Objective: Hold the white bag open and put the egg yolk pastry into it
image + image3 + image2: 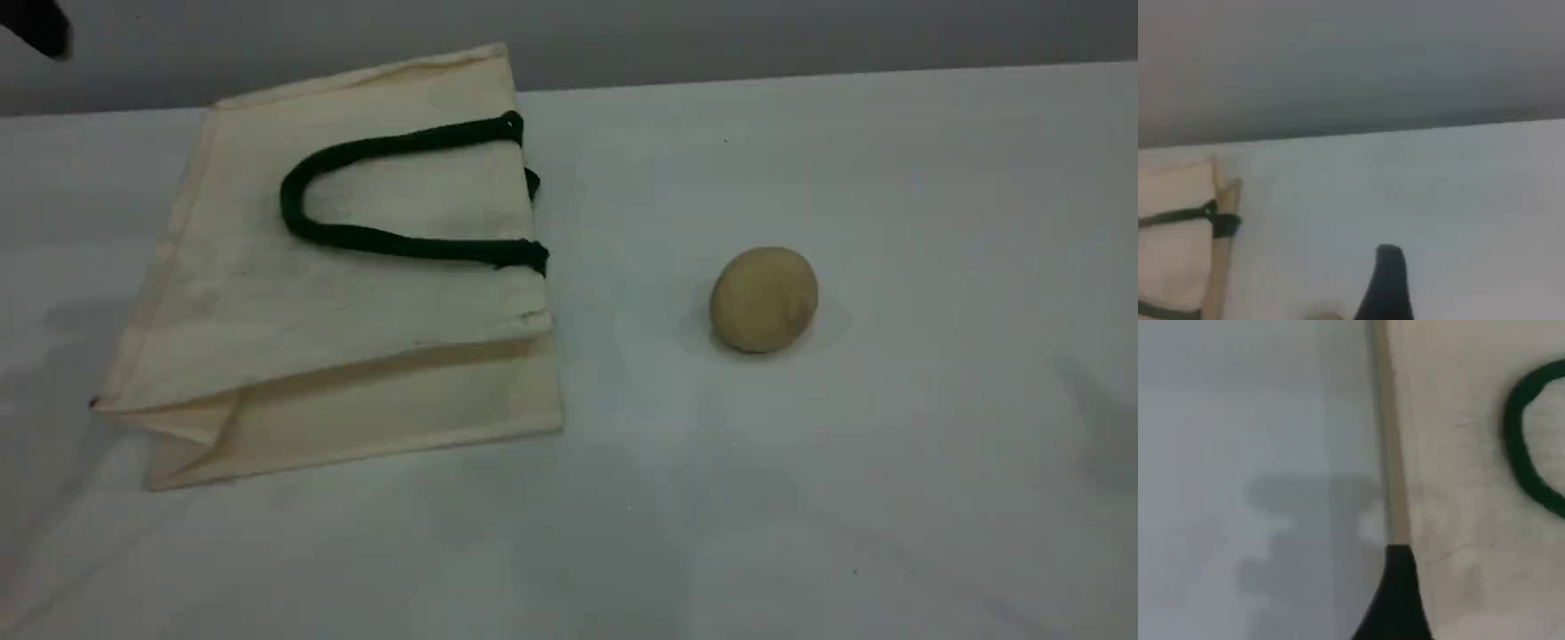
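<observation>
The white bag (338, 293) lies flat on the left half of the table, its mouth toward the right and a dark green rope handle (356, 236) folded back on its top face. To its right, apart from it, the egg yolk pastry (763, 300) rests on the table, a tan ball. Only a dark bit of my left gripper (36, 27) shows, at the top left corner, off the bag. In the left wrist view its fingertip (1397, 593) hangs over the bag (1471, 453) edge, holding nothing. My right fingertip (1388, 283) hovers over bare table, right of the bag (1171, 260); that gripper is empty too.
The white table (889, 489) runs to a grey wall (800, 36) at the back. Bare table surface lies in front of the bag and around the pastry.
</observation>
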